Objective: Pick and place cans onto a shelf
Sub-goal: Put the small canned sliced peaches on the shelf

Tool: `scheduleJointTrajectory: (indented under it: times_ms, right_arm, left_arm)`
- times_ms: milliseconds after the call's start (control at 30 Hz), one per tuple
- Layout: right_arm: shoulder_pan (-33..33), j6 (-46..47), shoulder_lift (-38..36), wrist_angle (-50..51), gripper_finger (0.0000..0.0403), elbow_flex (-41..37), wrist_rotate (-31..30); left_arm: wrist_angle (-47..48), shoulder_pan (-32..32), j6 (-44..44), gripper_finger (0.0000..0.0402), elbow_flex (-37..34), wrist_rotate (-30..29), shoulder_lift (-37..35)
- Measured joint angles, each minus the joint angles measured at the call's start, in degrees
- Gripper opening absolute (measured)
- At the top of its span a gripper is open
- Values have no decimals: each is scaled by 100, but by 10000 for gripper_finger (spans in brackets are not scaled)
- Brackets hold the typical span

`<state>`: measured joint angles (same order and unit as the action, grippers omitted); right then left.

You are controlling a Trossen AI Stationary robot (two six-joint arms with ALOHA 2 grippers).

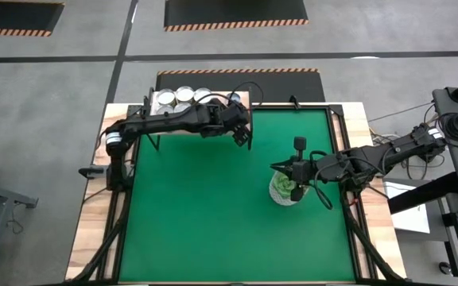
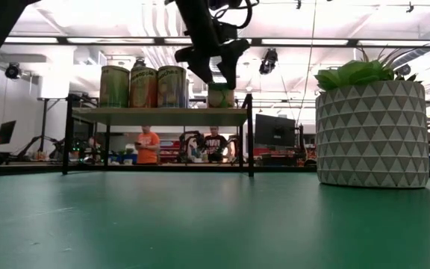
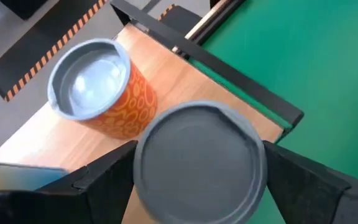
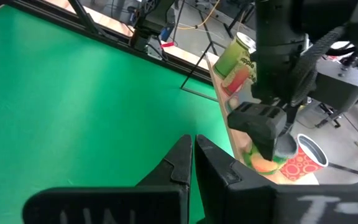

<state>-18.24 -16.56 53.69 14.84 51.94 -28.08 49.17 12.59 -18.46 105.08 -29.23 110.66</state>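
The bench (image 1: pixel 94 230) under me is pale wood, mostly covered by a green mat (image 1: pixel 229 214) with a fine matte nap that should not let things slide. At its far edge stands the shelf (image 2: pixel 159 116), a flat light-wood board on thin black metal legs, rigid but narrow, so a clumsy nudge could push tins off its back.

Next in size is the white pot (image 2: pixel 372 133), faceted with a raised triangle pattern and holding a leafy green plant. My right gripper (image 1: pixel 281 167) hangs over it with its jaws pressed together on nothing, waiting.

The cans (image 2: pixel 144 87) stand in two rows on the shelf's left part, upright and touching. They are stiff little cylinders with smooth silvery lids, raised rims and printed labels. I judge them light and hard, unlikely to dent under a moderate squeeze, but slick on the sides; the best hold is across the middle of the body, below the rim.

My left gripper (image 3: pixel 197 180) is at the shelf's right end, jaws spread wide on either side of one can (image 3: pixel 201 165), whose dull grey lid fills the gap between them. I cannot tell whether the pads touch its sides. Just beside it stands an orange patterned can (image 3: pixel 101 87), upright on the board.
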Motion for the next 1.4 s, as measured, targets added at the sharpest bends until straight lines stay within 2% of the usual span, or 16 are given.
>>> scheduleJointTrajectory:
  times_ms: [767, 900, 1000, 1100, 1200, 1400]
  right_arm:
    - [0, 4, -2, 119, 9, 0, -3]
    - [0, 4, -2, 119, 9, 0, -4]
    - [0, 7, -2, 117, 9, 0, -4]
    - [0, 7, -2, 78, 9, 0, -4]
    - [0, 8, 11, -94, 9, 0, -4]
    - [78, 295, 87, -440, 9, 0, -9]
  left_arm:
    - [-156, 30, 498, 310, 0, -18, -91]
    - [40, -319, 738, 309, -34, -56, -424]
    - [36, -879, 1013, 300, -238, -385, -729]
    - [-181, -1564, 1610, 284, -705, -751, -1125]
    - [-807, -2269, 2299, 264, -1575, -627, -1669]
    - [-3405, -3419, 3250, 215, -3903, -527, -2797]
